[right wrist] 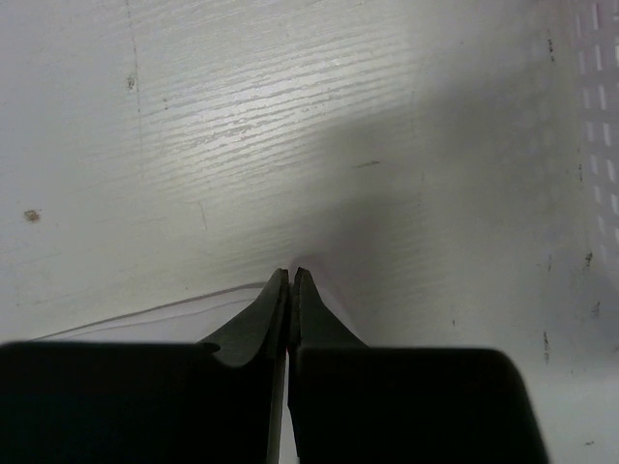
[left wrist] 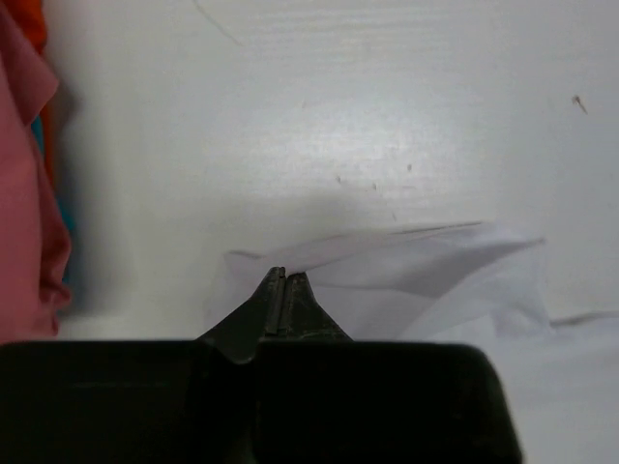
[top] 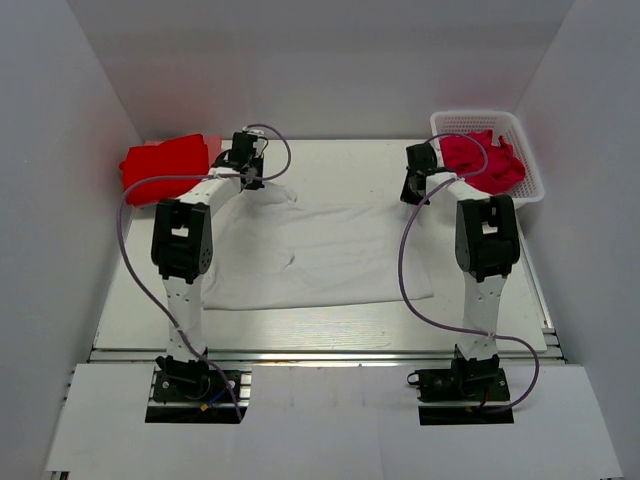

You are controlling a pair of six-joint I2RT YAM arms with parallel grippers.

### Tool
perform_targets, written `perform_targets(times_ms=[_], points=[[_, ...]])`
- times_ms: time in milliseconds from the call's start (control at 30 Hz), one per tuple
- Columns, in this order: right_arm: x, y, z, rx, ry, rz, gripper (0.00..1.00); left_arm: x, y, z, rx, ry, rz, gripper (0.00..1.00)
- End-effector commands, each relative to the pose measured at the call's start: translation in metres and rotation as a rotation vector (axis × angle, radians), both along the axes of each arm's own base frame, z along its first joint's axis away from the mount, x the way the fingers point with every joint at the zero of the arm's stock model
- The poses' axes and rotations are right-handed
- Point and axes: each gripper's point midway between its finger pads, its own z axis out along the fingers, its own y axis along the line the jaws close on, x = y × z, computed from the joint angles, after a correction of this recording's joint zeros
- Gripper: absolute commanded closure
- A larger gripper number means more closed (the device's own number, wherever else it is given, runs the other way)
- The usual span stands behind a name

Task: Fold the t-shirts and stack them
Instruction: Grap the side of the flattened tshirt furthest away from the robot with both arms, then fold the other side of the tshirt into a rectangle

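T-shirts: the red pile (top: 165, 165) sits at the far left of the table (top: 340, 322). The left gripper (left wrist: 287, 276) is pinched tight on the far left corner of the white t-shirt (top: 320, 250), which lies spread flat mid-table. The right gripper (right wrist: 291, 275) is clamped on its far right corner. A crimson t-shirt (top: 485, 160) is bunched in the white basket (top: 531, 186) at far right.

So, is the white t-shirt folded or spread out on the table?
Spread out. The white t-shirt lies as one broad sheet on the table; the left gripper and right gripper are shut on its far corners.
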Motion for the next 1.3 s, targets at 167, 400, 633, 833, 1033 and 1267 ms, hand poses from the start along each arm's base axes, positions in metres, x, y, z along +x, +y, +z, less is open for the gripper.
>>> perform_targets(times_ms=[167, 400, 633, 833, 1033, 1267], points=[[-0.021, -0.005, 0.055, 0.014, -0.128, -0.003, 1.00, -0.067, 0.008, 0.068, -0.092, -0.097, 0.041, 1.00], [-0.056, -0.005, 0.072, 0.050, -0.175, 0.029, 1.00, -0.135, 0.013, 0.064, -0.165, -0.073, 0.055, 1.00], [-0.084, -0.008, 0.077, 0.062, -0.184, 0.048, 1.00, -0.192, 0.021, 0.071, -0.241, -0.089, 0.102, 1.00], [-0.101, 0.001, 0.079, 0.107, -0.184, 0.092, 1.00, -0.242, 0.029, 0.050, -0.289, -0.048, 0.156, 1.00], [-0.113, 0.000, 0.071, 0.114, -0.156, 0.097, 1.00, -0.282, 0.018, 0.019, -0.379, 0.025, 0.127, 1.00], [-0.138, -0.008, 0.057, 0.108, -0.122, 0.055, 1.00, -0.316, 0.018, -0.009, -0.447, 0.106, 0.198, 1.00]])
